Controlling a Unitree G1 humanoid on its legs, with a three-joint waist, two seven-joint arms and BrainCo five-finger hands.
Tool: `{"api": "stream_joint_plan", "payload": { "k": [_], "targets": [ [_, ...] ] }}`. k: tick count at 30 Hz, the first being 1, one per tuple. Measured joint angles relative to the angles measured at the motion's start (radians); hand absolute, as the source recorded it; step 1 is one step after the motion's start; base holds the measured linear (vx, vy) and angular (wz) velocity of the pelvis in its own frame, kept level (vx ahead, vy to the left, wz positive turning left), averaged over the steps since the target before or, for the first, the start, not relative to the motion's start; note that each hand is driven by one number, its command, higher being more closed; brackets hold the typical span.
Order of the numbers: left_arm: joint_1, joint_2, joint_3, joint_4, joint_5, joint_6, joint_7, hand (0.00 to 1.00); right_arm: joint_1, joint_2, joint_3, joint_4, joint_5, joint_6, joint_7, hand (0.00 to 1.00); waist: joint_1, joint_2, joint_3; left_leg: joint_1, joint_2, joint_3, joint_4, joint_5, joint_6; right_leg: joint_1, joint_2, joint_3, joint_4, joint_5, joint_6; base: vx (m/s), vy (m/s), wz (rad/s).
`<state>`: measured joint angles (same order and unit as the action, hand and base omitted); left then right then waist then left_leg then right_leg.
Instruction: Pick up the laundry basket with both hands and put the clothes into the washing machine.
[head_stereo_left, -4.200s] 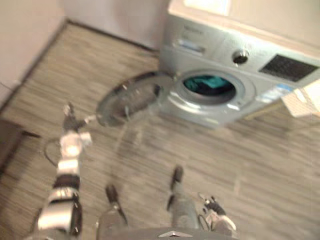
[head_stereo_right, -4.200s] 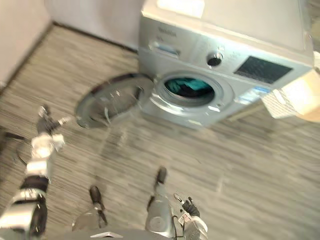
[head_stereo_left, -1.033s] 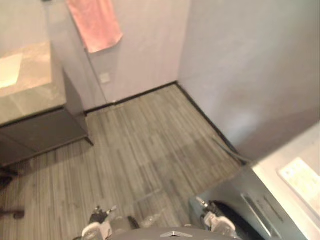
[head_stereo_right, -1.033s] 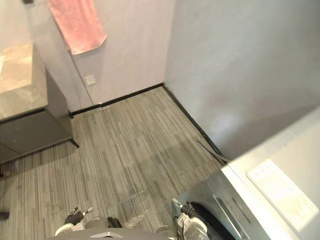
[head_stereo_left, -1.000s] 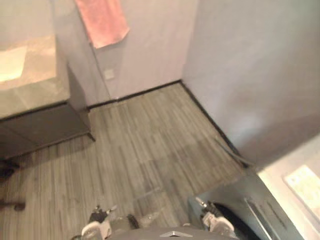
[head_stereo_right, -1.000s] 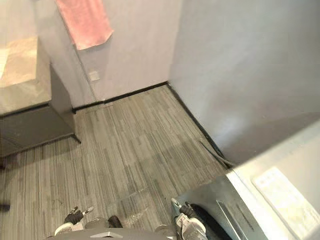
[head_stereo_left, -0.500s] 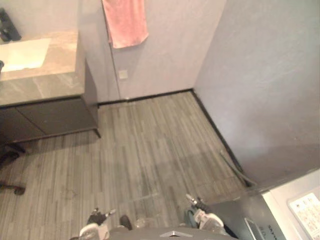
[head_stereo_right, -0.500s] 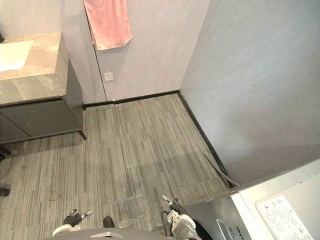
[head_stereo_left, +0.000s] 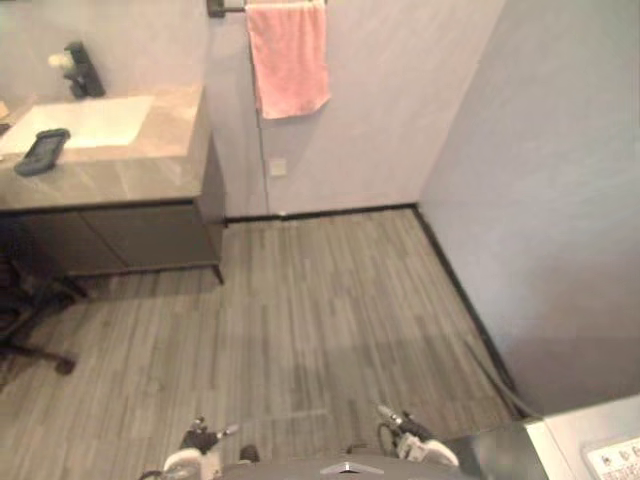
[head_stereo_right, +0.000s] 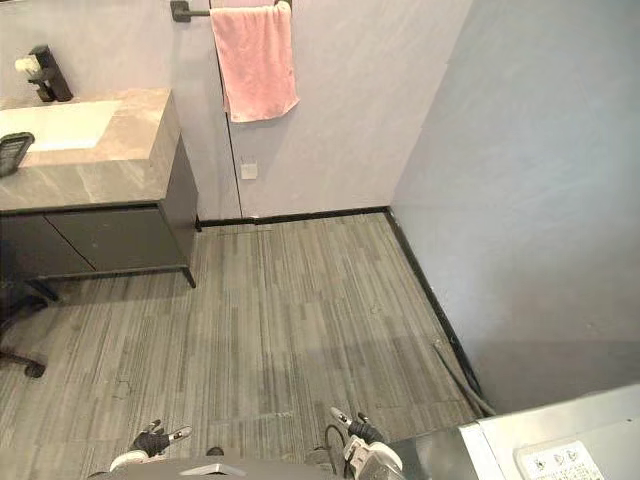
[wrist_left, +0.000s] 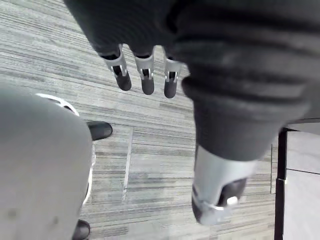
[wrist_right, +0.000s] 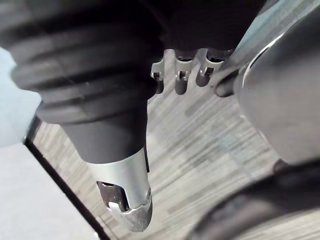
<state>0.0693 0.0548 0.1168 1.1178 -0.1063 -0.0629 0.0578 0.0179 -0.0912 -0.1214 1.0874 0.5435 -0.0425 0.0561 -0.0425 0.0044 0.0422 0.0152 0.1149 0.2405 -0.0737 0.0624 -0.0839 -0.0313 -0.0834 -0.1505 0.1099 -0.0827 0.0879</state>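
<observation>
1. Out from the washing machine (head_stereo_right: 590, 425), whose pale top corner shows at the robot's near right, a grey plank floor (head_stereo_right: 290, 320) spreads to two pale walls.
2. Far across that floor from the washing machine, off to its left, a vanity (head_stereo_right: 120, 160) with a stone-look top and dark cabinet stands against the wall.
3. Well apart from the washing machine, a pink towel (head_stereo_right: 254, 62) hangs high on the far wall.
4. Just left of the washing machine, the right hand (head_stereo_right: 358, 432) hangs over the floor, its fingers (wrist_right: 180, 82) loose, thumb apart, holding nothing.
5. Further left of the washing machine, the left hand (head_stereo_right: 150, 441) hangs likewise, its fingers (wrist_left: 146, 82) straight, empty.
6. Farthest from the washing machine, a black faucet (head_stereo_right: 45, 72) stands at the wall.
</observation>
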Motion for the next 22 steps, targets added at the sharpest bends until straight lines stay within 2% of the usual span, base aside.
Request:
{"api": "stream_joint_plan", "payload": {
  "k": [1,3,4,6,8,11,12,13,18,22],
  "targets": [
    [-0.003,0.002,0.0,0.0,0.0,0.0,0.0,0.0,0.001,0.003,0.0,0.002,0.0,0.0,0.0,0.0,-0.001,-0.007,0.003,-0.017,0.008,-0.014,0.029,-0.006,-0.007,0.009,0.004,-0.011,-0.004,0.001,-0.004,0.13,-0.141,0.67],
    [-0.017,0.016,0.004,-0.01,-0.001,-0.001,0.0,0.0,-0.003,0.007,-0.005,0.023,0.001,-0.003,0.0,0.0,0.006,-0.022,0.024,-0.074,0.04,-0.048,0.185,-0.059,-0.026,0.048,0.018,-0.05,-0.011,0.014,-0.02,0.12,-0.142,0.5],
    [-0.028,0.019,0.024,-0.017,-0.004,-0.002,0.001,0.0,-0.006,0.012,-0.014,0.036,0.001,-0.002,-0.001,0.0,0.012,-0.03,0.044,-0.117,0.061,-0.051,0.304,-0.09,-0.023,0.082,0.027,-0.077,-0.018,0.015,-0.022,0.08,-0.118,0.38],
    [-0.026,0.013,0.04,-0.036,-0.025,-0.003,0.001,0.0,-0.007,0.017,-0.04,0.04,0.001,-0.003,-0.002,0.0,0.024,-0.021,0.055,-0.154,0.079,-0.049,0.412,-0.113,-0.019,0.11,0.036,-0.089,-0.021,0.014,-0.024,0.05,-0.069,0.29],
    [-0.025,0.008,0.04,-0.036,-0.036,-0.003,0.001,0.0,-0.008,0.014,-0.059,0.042,0.001,-0.005,-0.002,0.0,0.031,-0.012,0.055,-0.141,0.069,-0.045,0.368,-0.112,-0.019,0.115,0.028,-0.092,-0.022,0.012,-0.023,0.03,-0.009,0.15],
    [-0.021,0.002,0.039,-0.03,-0.049,-0.003,0.001,0.0,-0.013,0.013,-0.098,0.067,0.0,-0.005,-0.002,0.0,0.029,-0.007,0.055,-0.083,0.039,-0.02,0.219,-0.065,-0.015,0.102,0.009,-0.104,-0.022,0.002,-0.021,0.0,0.022,0.18],
    [-0.008,-0.001,0.045,-0.021,-0.067,0.0,0.001,0.0,-0.014,0.012,-0.144,0.097,-0.001,0.0,-0.003,0.0,0.029,0.004,0.058,-0.009,0.009,-0.006,0.038,0.024,-0.007,0.091,-0.002,-0.11,-0.02,0.003,-0.019,-0.08,0.056,0.1],
    [-0.008,-0.001,0.068,-0.006,-0.074,0.0,0.0,0.0,-0.015,0.01,-0.178,0.111,-0.008,0.004,-0.004,0.0,0.028,0.008,0.059,0.018,0.001,0.004,-0.014,0.048,-0.005,0.09,-0.002,-0.111,-0.02,0.002,-0.017,-0.07,0.049,0.04],
    [-0.003,0.002,0.073,0.013,-0.073,0.002,-0.015,0.0,0.019,0.02,-0.221,0.108,-0.041,0.008,-0.01,0.0,0.002,0.005,0.045,0.019,-0.014,0.004,-0.015,0.043,0.002,0.092,-0.016,-0.116,-0.027,-0.009,-0.007,-0.05,0.045,-0.01],
    [-0.002,0.007,0.057,0.015,-0.065,0.002,-0.026,0.0,0.029,0.023,-0.237,0.11,-0.043,0.009,-0.011,0.0,0.0,-0.003,0.033,0.005,-0.025,0.003,-0.015,0.031,0.01,0.09,-0.018,-0.114,-0.05,0.0,0.002,-0.01,0.046,0.02]
  ]
}}
